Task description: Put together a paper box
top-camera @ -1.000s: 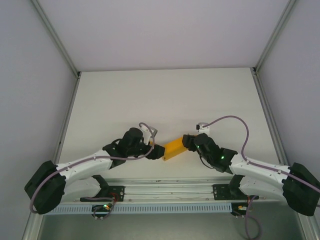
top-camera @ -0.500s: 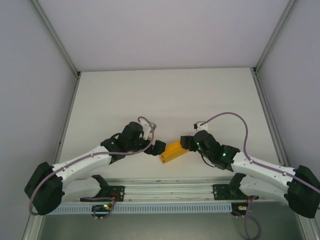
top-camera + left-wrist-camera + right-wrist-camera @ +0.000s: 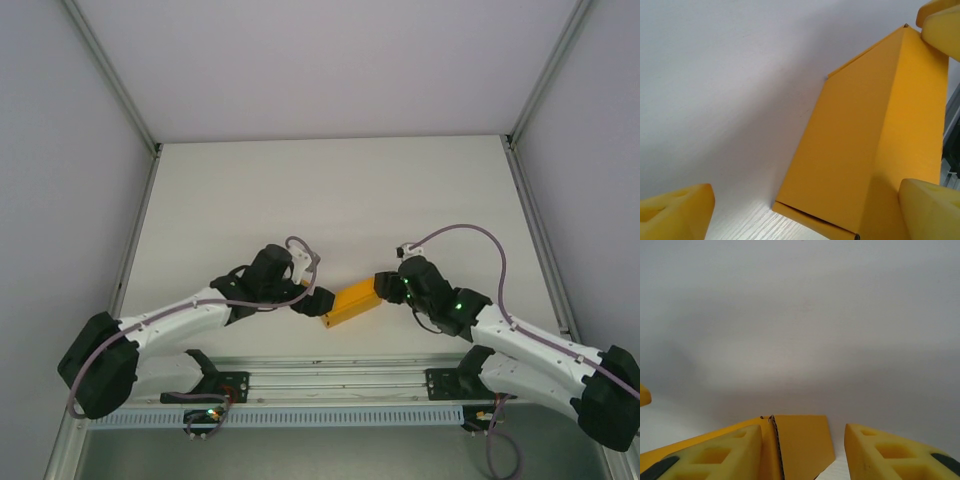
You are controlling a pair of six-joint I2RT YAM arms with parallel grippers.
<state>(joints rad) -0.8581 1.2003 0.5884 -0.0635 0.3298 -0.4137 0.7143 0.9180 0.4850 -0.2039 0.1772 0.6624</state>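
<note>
Top view first: the paper box (image 3: pixel 352 304) lies closed and flat on the worktop (image 3: pixel 330 190), low in the middle, between the 2 arms. Its long axis runs on a slant, with the near-left end toward the left gripper (image 3: pixel 316 300) and the far-right end toward the right gripper (image 3: pixel 384 289). 1 second ago the left gripper was hard against that near-left end, and now it's still in close. The box has slid a touch toward the near edge, but the right gripper has hardly moved. My read is that the body is formed and both arms are working on the ends, so this looks late in the job.

Left wrist now: the paper box (image 3: pixel 855 150) runs away from the camera, long axis up and slightly right. The left gripper (image 3: pixel 805 197) has its jaws spread wide, released. One finger (image 3: pixel 675 212) is well clear of the card, the other (image 3: pixel 930 210) is right at the box's side. At the far corner sits another yellow finger (image 3: pixel 940 22), the right arm's, I judge.

Right wrist: the right gripper (image 3: pixel 803 431) has its jaws apart, clamping nothing. One finger (image 3: pixel 715 452) lies along the box, and an end flap (image 3: pixel 802 442) stands between the 2 fingers. Bare worktop shows between that flap and the other finger (image 3: pixel 895 455).
</note>
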